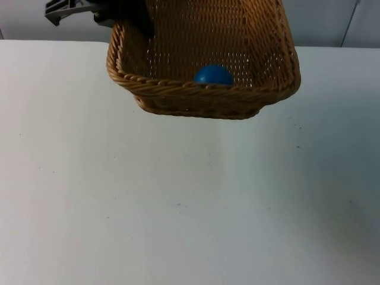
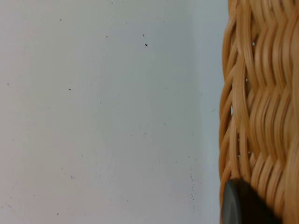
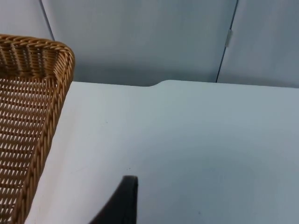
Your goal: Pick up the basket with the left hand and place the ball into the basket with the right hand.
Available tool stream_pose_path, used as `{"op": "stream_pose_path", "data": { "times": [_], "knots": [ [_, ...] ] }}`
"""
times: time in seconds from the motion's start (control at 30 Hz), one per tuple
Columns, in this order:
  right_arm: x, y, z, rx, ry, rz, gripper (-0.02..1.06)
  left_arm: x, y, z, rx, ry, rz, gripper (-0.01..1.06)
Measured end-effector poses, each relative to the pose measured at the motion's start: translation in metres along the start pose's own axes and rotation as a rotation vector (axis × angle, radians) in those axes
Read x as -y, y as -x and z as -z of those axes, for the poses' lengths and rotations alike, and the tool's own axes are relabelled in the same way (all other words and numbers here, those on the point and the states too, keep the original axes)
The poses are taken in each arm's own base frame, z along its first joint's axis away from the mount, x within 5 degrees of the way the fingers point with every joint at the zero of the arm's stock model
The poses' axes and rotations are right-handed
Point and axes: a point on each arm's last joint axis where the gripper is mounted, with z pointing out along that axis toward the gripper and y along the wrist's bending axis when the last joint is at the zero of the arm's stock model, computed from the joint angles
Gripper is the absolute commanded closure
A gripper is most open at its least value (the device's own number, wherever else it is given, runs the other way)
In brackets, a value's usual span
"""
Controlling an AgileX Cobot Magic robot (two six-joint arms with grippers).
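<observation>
A tan wicker basket (image 1: 202, 98) hangs tilted above the far side of the white table, its near rim dipping toward me. A blue ball (image 1: 213, 75) lies inside it against the near wall. My left gripper (image 1: 129, 16) is shut on the basket's far left rim. In the left wrist view a black fingertip (image 2: 243, 205) presses against the woven wall (image 2: 261, 107). My right gripper (image 3: 124, 203) hovers over bare table beside a corner of the basket (image 3: 44, 93), apart from it and holding nothing that I can see.
The white table top (image 1: 178, 202) spreads wide below and in front of the basket. A grey partition wall (image 3: 140, 42) closes off the table's far edge.
</observation>
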Motion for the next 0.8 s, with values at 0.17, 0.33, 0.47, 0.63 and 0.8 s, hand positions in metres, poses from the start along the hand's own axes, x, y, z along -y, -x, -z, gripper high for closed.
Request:
{"op": "stream_pose_path", "data": {
  "times": [0.17,0.33,0.47,0.63,0.8],
  "knots": [
    [0.000,0.000,0.000,0.000,0.000,0.000,0.00,-0.002,-0.003,-0.005,-0.032,0.008,-0.021,1.05],
    [-0.004,0.000,0.000,0.001,0.001,0.052,0.00,-0.007,-0.005,-0.016,-0.063,0.020,-0.036,1.05],
    [-0.007,0.000,0.000,0.003,0.004,0.069,0.00,-0.007,-0.006,-0.025,-0.055,0.023,-0.065,1.05],
    [-0.005,0.000,0.000,0.001,-0.020,0.075,0.00,-0.013,-0.024,-0.043,-0.016,0.020,-0.046,1.05],
    [-0.004,0.000,-0.002,-0.010,-0.026,0.081,0.00,-0.021,-0.054,-0.059,0.025,0.023,-0.028,1.05]
  ]
}}
